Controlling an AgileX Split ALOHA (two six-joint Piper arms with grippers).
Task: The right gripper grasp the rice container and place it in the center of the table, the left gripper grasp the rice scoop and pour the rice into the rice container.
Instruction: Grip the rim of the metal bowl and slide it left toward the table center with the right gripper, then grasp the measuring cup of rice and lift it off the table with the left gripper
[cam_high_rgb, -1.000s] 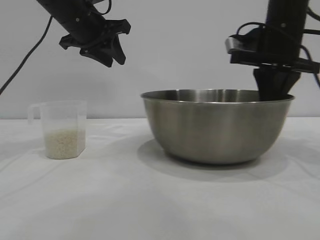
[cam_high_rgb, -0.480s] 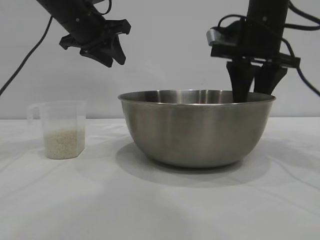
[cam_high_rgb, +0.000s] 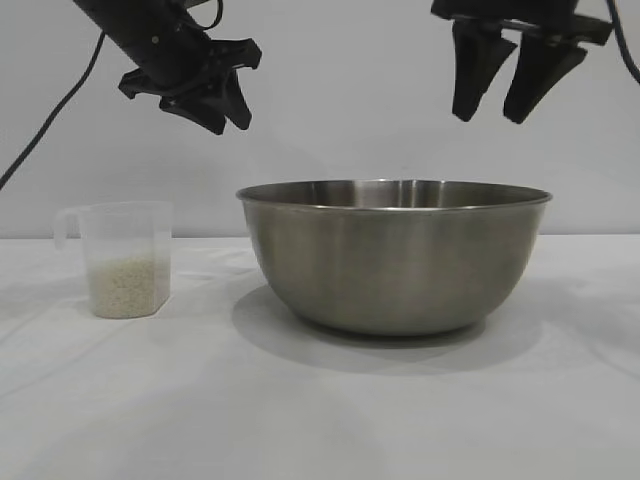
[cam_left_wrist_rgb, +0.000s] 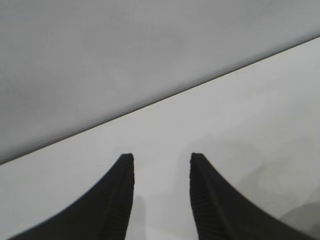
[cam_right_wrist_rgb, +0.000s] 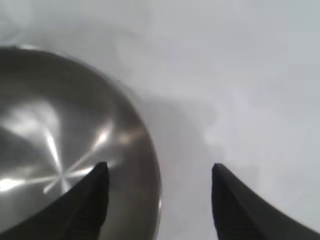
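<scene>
The big round shiny steel bowl (cam_high_rgb: 394, 256) takes up the middle of the flat white table (cam_high_rgb: 200, 400). The small clear plastic cup (cam_high_rgb: 122, 258) stands well apart. Between them the table is bare. Both black claw grippers hang above.

Plain pale grey wall (cam_high_rgb: 350, 90) behind.

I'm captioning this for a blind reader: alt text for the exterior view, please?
A steel rice container sits mid-table, the open right gripper above its rim. A rice scoop with rice stands beside it, under the open left gripper.
</scene>
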